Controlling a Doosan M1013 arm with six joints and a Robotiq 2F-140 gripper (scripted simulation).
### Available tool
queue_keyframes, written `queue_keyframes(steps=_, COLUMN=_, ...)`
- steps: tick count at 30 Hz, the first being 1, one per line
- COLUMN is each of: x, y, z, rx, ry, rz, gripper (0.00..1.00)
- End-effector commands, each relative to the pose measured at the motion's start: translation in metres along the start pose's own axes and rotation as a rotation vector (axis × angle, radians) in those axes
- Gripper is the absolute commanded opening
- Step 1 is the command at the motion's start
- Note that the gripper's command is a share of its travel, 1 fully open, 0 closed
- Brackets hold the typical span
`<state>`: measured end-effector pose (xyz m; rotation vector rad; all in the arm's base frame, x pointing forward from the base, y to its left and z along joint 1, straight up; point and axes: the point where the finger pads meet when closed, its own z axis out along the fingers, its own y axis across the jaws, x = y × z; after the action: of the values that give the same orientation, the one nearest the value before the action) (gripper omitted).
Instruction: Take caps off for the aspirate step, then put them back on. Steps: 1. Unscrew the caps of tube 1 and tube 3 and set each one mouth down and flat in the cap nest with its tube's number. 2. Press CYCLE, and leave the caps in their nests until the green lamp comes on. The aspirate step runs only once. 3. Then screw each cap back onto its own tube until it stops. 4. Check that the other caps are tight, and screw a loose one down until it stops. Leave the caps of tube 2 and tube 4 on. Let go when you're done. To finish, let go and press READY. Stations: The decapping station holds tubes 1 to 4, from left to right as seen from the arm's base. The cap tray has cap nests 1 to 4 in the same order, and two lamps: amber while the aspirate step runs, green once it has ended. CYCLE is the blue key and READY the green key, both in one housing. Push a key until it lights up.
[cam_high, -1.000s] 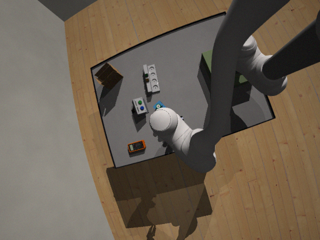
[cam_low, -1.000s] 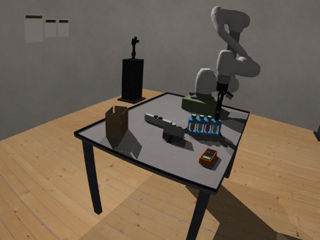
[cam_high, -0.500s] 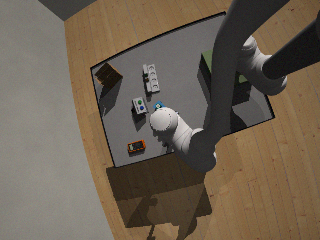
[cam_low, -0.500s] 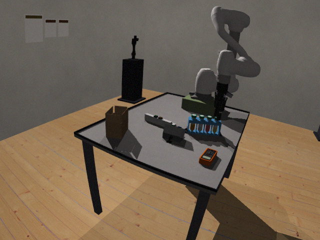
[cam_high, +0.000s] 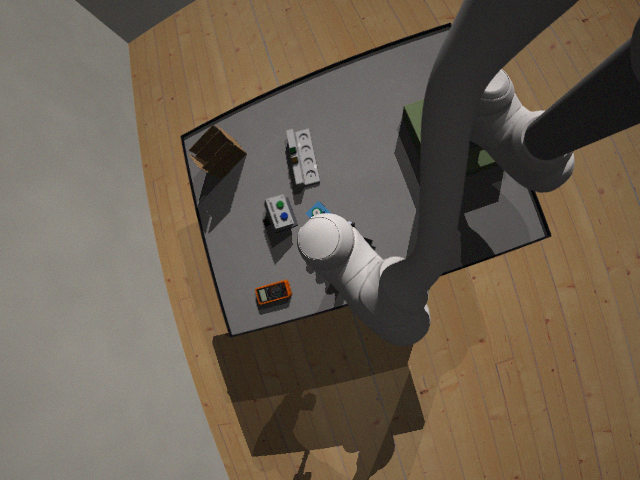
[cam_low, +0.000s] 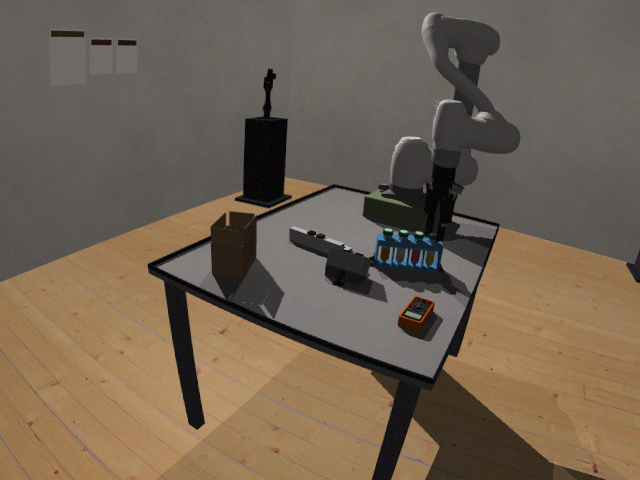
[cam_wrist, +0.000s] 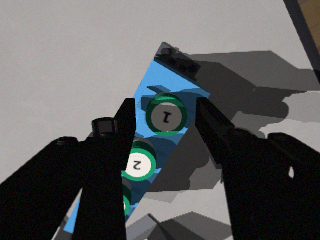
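The blue decapping rack (cam_low: 409, 251) holds four tubes, each with a green-rimmed cap on. In the wrist view, cap 1 (cam_wrist: 166, 116) sits on its tube at the rack's end, with cap 2 (cam_wrist: 136, 165) beside it. My gripper (cam_wrist: 165, 112) hangs straight down over tube 1, one black finger on each side of cap 1. A small gap shows on both sides, so it is open and holds nothing. From the side view the gripper (cam_low: 438, 227) stands at the right end of the rack. In the overhead view the arm hides most of the rack.
The white cap tray (cam_high: 302, 156) with its nests empty lies behind the key housing (cam_high: 279, 211), which carries the green and blue keys. An orange multimeter (cam_high: 272, 292) lies near the front edge. A cardboard box (cam_high: 217, 150) stands at the far left, and a green block (cam_low: 395, 206) by the arm's base.
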<state>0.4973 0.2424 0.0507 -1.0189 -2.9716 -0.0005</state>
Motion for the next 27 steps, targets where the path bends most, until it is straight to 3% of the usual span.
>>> queue_keyframes(steps=1, x=-0.0002, y=0.0005, z=-0.0007, rx=-0.001, ry=0.0, rz=0.0, gripper=0.41)
queue_keyframes(steps=4, x=-0.0002, y=0.0005, z=-0.0007, rx=-0.001, ry=0.0, rz=0.0, gripper=0.41)
queue_keyframes(steps=8, x=-0.0002, y=0.0006, z=-0.0007, rx=-0.001, ry=0.0, rz=0.318, gripper=0.41)
queue_keyframes(steps=11, x=-0.0002, y=0.0006, z=-0.0007, rx=-0.002, ry=0.001, rz=0.481, gripper=0.41)
queue_keyframes(steps=13, x=-0.0002, y=0.0006, z=-0.0007, rx=-0.002, ry=0.001, rz=0.481, gripper=0.41)
queue_keyframes(steps=16, x=-0.0002, y=0.0006, z=-0.0007, rx=-0.002, ry=0.002, rz=0.738, gripper=0.41)
queue_keyframes(steps=21, x=-0.0002, y=0.0005, z=-0.0007, rx=-0.002, ry=0.003, rz=1.02, gripper=0.41)
queue_keyframes(steps=27, x=-0.0001, y=0.0006, z=-0.0007, rx=-0.001, ry=0.001, rz=1.047, gripper=0.41)
